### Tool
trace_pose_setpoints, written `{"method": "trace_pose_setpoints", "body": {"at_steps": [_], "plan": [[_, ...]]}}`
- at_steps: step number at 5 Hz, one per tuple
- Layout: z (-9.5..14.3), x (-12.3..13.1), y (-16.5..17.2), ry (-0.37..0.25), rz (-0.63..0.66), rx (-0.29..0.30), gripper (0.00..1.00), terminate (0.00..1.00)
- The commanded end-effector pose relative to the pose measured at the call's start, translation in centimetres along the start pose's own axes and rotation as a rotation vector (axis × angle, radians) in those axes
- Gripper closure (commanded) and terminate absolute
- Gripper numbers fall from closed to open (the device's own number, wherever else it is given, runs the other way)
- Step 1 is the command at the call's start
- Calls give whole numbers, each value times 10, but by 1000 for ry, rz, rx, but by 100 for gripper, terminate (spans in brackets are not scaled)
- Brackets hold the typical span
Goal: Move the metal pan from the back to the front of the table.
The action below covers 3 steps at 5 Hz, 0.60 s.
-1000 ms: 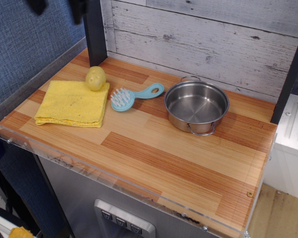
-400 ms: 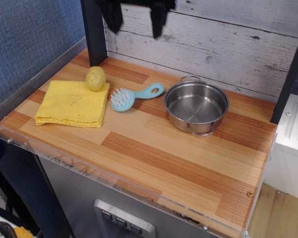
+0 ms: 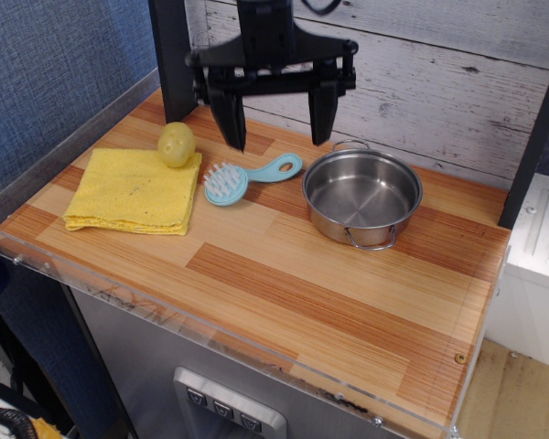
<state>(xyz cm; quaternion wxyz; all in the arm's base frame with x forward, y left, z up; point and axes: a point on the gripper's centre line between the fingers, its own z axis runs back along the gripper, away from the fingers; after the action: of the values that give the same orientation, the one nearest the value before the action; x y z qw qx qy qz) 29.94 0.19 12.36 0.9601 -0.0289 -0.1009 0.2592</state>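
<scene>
1. Counter (image 3: 284,274): wooden top w/ light and reddish-brown striped planks, clear plastic rim along front edge. Grey base below; whitewashed plank wall behind.

2. Hand (image 3: 276,135): black, hangs over back of counter, in front of wall. Both fingers point down, spread wide apart, nothing between them. Fingertips sit above the brush handle area, clear of the counter. Right-side fingertip is just beside pan's rear handle, not touching as far as can be seen.

3. Cloth (image 3: 133,190): yellow, folded, flat at left side of counter.

4. Pan (image 3: 362,197): round, shiny steel, shallow, empty. Upright at back right of counter, near wall. One wire loop handle faces wall, other faces front.

5. Brush (image 3: 247,177): light blue, lies btwn cloth and pan, bristle head just beside cloth, handle angled toward pan.

6. Ball (image 3: 176,144): small, yellowish, rests on cloth's back corner.
</scene>
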Motion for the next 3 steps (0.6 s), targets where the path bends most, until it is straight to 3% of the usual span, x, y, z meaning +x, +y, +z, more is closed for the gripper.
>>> {"method": "trace_pose_setpoints", "body": {"at_steps": [1, 3], "plan": [[-14, 16, -10, -15, 120, -1, 0, 0], [-49, 26, -10, 12, 124, 82, 0, 0]]}}
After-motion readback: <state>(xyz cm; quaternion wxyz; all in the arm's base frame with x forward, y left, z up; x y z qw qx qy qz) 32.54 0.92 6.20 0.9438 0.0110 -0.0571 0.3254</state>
